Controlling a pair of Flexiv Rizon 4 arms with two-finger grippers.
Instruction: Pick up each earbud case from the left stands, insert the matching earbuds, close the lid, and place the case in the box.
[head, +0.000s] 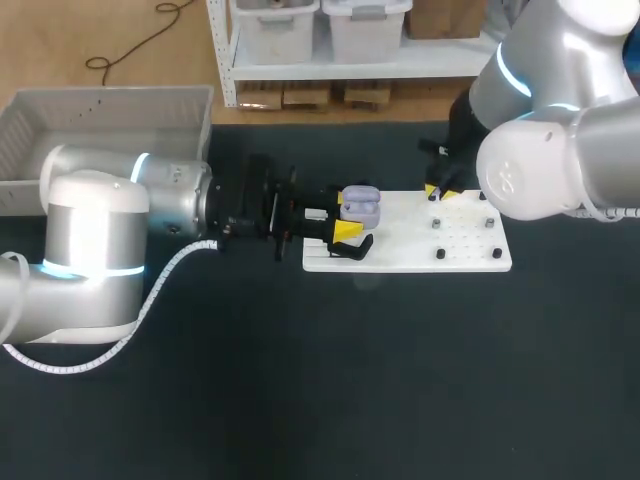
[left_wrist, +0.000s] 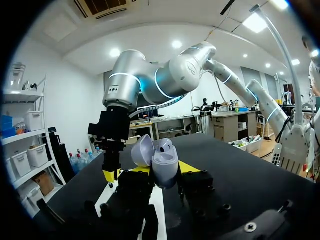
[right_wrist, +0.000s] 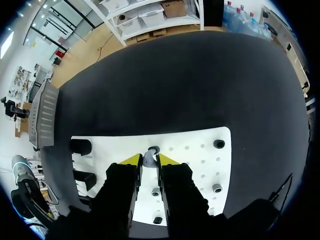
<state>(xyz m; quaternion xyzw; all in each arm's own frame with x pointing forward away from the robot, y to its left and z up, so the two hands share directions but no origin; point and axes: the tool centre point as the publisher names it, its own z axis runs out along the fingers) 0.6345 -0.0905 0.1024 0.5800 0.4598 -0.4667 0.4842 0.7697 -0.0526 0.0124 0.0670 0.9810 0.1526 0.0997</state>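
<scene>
The left gripper is clamped on the lavender earbud case, one yellow tip against each flank. The left wrist view shows the case upright with its lid swung open and leaning to one side. A rounded part with a dark spot sits at the top of the case body, but I cannot tell whether it is an earbud. The head view shows the open case smaller, as two lavender parts between the yellow tips, held above the left end of the white board. The right gripper has its fingers drawn close together, pinching a small pale earbud just beside a dark socket in the board. The right wrist view shows this grip most clearly. In the head view the right arm hides only part of that gripper, leaving its black fingers and yellow tips in sight at the board's far edge. In the left wrist view it hangs point-down over the board, ahead of the case and to one side, and the earbud is too small to see. Two black stands sit on the board's left end, below the held case. Small dark pegs dot its right half. The board lies on the black table, and the grey box sits well apart at the far left corner, behind the left arm.
</scene>
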